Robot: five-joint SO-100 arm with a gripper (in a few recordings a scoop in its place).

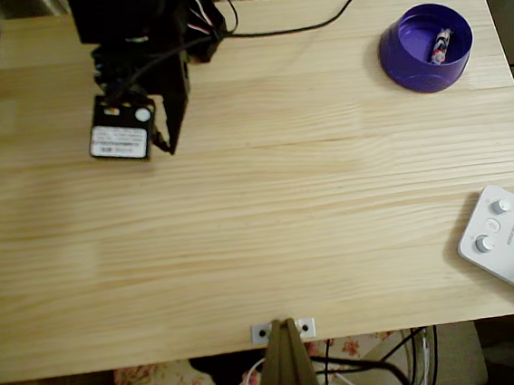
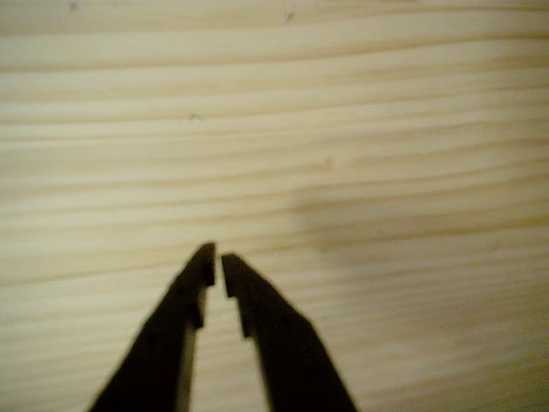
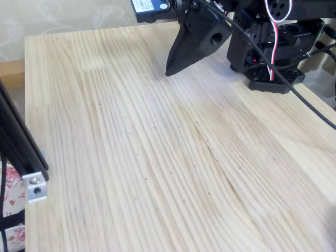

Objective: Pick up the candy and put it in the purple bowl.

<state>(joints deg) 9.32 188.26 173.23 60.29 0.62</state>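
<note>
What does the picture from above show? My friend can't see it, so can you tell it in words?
The candy lies inside the purple bowl at the top right of a pale wooden table. The black robot arm sits at the top left, its end effector holding nothing and almost closed. A white box with knobs rests at the right edge.

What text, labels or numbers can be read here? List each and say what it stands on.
Nothing can be read.
White label on the arm's motor: printed lines, too blurred to read.
White box with knobs: a small grey word beside a knob, too small to read.
Candy in the purple bowl: dark and red print, not readable.
</note>
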